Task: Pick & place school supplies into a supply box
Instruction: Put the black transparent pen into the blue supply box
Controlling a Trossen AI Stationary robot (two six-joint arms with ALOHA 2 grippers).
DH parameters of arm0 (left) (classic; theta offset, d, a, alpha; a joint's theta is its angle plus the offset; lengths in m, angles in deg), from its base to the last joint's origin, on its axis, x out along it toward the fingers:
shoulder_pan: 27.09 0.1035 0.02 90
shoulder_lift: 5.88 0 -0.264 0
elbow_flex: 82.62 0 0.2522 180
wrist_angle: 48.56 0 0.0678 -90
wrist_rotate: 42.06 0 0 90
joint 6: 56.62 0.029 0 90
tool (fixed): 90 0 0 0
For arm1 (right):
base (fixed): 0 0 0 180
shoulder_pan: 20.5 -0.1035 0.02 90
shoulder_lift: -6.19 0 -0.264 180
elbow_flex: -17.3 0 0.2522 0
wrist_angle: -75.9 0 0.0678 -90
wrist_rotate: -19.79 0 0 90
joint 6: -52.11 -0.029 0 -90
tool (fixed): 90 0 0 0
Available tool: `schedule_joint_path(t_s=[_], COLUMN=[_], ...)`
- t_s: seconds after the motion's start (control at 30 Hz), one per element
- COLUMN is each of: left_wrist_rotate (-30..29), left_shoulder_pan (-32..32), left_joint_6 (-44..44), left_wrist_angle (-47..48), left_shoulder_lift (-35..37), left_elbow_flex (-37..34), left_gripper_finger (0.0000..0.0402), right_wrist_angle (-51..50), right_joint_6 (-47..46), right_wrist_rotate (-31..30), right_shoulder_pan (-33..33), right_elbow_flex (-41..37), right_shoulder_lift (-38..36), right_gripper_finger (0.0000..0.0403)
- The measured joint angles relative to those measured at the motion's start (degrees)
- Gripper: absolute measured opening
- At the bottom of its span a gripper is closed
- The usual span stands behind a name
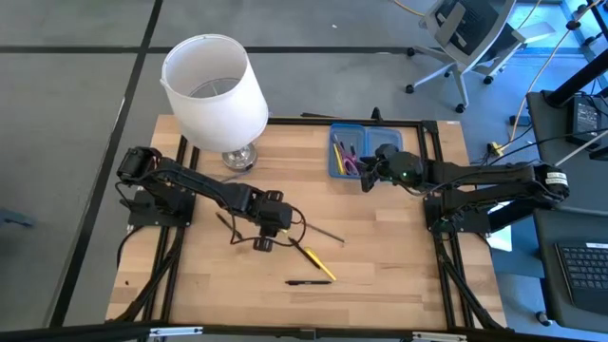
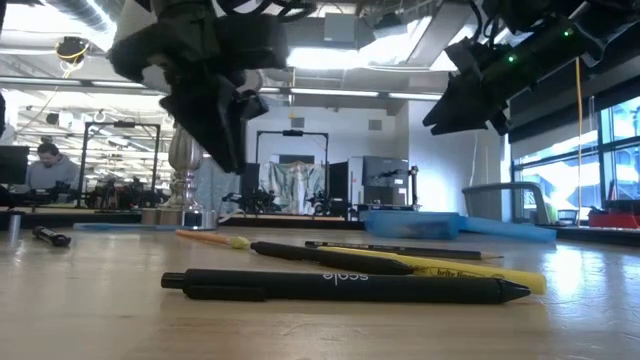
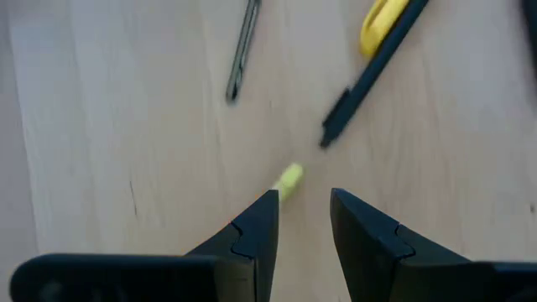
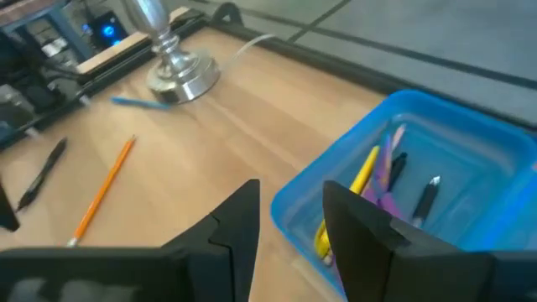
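The blue supply box (image 1: 353, 152) stands at the table's far side and holds a yellow pen (image 4: 362, 178), purple scissors (image 4: 388, 189) and a black pen (image 4: 426, 200). My right gripper (image 4: 289, 226) is open and empty, just over the box's near rim (image 4: 289, 201). My left gripper (image 3: 304, 222) is open above the table's middle, over the pale yellow end (image 3: 289, 179) of an orange pencil (image 2: 210, 239). On the wood lie a black pen (image 1: 309, 282), a yellow pen (image 1: 318, 263) and a thin grey pencil (image 1: 328, 233).
A white lampshade (image 1: 214, 85) on a silver lamp base (image 4: 180, 71) stands at the far left. A blue pen (image 4: 143, 102) lies beside the base. Black cables (image 1: 285, 228) hang around the left gripper. A person (image 2: 48, 165) sits in the room beyond the table.
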Motion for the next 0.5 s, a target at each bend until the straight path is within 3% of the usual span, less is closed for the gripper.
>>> schedule_joint_path(t_s=[0.27,0.5], left_wrist_rotate=[1.2,-0.5], left_shoulder_pan=[1.2,1.3], left_joint_6=[5.4,6.0], left_wrist_angle=[-6.5,-6.6], left_shoulder_lift=[-0.6,-0.6], left_elbow_flex=[-2.2,-2.2], left_gripper_finger=[0.0102,0.0102], right_wrist_angle=[-0.3,-1.9], right_joint_6=[-1.5,-1.3], right_wrist_rotate=[1.3,8.9], right_shoulder_pan=[0.0,0.0], right_elbow_flex=[0.0,0.0], right_shoulder_lift=[0.0,0.0], right_gripper_finger=[0.0136,0.0136])
